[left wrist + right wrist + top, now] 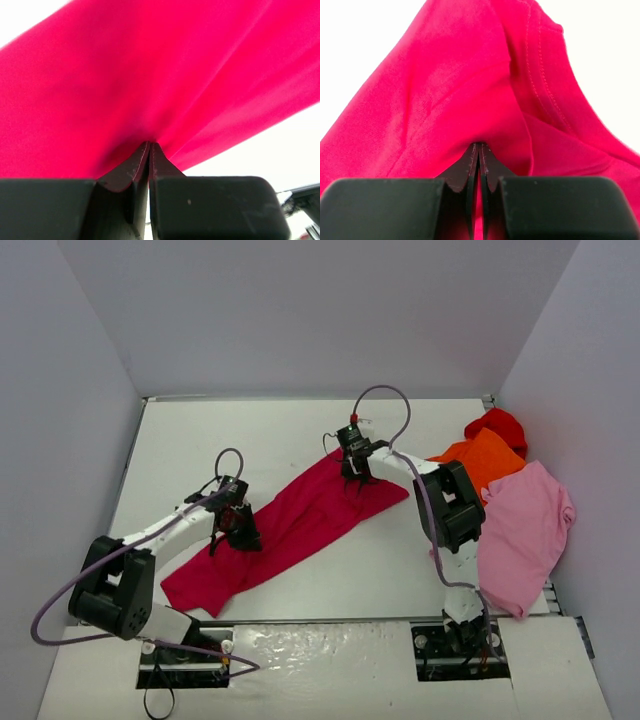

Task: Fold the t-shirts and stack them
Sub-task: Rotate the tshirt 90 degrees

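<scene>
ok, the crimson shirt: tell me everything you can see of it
The crimson t-shirt is soft, plain magenta-red cloth, drawn into a long diagonal band across the white table, from near left to far right. It looks gathered lengthwise rather than spread flat, with its near end resting on the table. A double-stitched hem shows in the right wrist view. The left gripper is shut on its left edge partway along, and the right gripper is shut on its far end.
</scene>
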Controlling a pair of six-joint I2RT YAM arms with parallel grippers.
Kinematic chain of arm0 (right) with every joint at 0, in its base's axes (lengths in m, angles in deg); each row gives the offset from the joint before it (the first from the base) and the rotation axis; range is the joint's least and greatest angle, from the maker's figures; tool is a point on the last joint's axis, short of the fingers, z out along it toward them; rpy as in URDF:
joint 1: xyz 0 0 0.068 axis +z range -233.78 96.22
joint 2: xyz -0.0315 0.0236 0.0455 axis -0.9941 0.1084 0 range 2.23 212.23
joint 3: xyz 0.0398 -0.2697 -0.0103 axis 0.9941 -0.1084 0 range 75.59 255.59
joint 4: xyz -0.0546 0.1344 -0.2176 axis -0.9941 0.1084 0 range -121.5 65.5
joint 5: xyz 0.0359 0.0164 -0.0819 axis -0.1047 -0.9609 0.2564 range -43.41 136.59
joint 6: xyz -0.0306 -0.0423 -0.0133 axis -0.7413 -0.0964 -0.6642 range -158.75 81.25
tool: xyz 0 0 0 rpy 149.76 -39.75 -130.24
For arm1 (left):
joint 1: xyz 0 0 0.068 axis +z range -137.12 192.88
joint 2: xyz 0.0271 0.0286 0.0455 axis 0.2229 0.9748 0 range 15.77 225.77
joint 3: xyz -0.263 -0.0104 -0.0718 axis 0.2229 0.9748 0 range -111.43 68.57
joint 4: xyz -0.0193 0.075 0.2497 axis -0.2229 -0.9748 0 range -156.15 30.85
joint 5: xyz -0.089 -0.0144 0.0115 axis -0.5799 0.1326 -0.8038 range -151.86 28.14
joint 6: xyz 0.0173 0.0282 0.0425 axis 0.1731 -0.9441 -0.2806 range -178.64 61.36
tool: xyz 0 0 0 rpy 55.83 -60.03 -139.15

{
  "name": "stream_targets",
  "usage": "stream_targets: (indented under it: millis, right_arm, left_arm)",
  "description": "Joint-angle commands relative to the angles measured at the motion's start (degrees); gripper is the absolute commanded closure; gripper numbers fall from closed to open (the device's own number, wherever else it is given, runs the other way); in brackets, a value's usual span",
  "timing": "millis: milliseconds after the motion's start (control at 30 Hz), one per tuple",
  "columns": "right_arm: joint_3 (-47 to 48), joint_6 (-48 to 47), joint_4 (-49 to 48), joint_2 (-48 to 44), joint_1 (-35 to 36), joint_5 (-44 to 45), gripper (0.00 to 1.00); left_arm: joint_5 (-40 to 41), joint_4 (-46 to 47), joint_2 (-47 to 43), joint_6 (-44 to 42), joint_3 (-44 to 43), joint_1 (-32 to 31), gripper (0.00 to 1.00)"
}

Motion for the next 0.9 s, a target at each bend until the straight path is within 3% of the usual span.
stream_targets:
  millis: [0,200,367,433,500,567,600,733,800,867]
  right_arm:
    - [12.8,-6.2,0.3,10.2,-1.2,-3.2,1.00]
    - [29.1,-12.8,-2.7,21.2,-0.6,-10.8,1.00]
    - [33.9,-16.9,-4.7,22.2,0.1,-14.1,0.99]
    - [32.1,-16.4,-7.5,19.4,0.3,-14.9,0.74]
    - [27.8,-16.2,-10.4,14.3,1.3,-15.0,0.32]
    - [24.7,-16.1,-10.1,9.3,2.9,-12.6,0.13]
    - [22.1,-15.2,-9.4,5.0,4.5,-11.8,0.10]
    - [8.6,-7.6,-8.8,-5.0,9.6,-17.6,0.38]
    - [2.1,-7.1,-9.2,-9.3,16.9,-16.6,0.53]
    - [-4.0,-6.4,-9.4,-10.9,21.9,-14.3,0.56]
  left_arm:
    - [7.1,-7.1,-6.6,1.9,-0.3,-0.1,1.00]
    - [8.9,-6.7,-12.4,2.9,1.9,-0.1,1.00]
    - [10.5,-6.5,-16.0,3.2,2.8,0.0,1.00]
    - [10.6,-6.0,-17.1,3.4,3.3,0.0,1.00]
    - [10.3,-5.7,-17.6,3.4,3.5,0.0,1.00]
    - [9.7,-5.6,-17.8,3.4,3.4,0.0,1.00]
    - [9.2,-5.5,-17.9,3.1,3.2,0.0,1.00]
    - [11.1,-9.6,-18.0,0.9,-1.2,0.1,1.00]
    - [12.9,-13.8,-18.9,-0.3,-4.2,0.2,1.00]
    - [14.2,-16.1,-21.1,-0.8,-7.9,0.2,1.00]
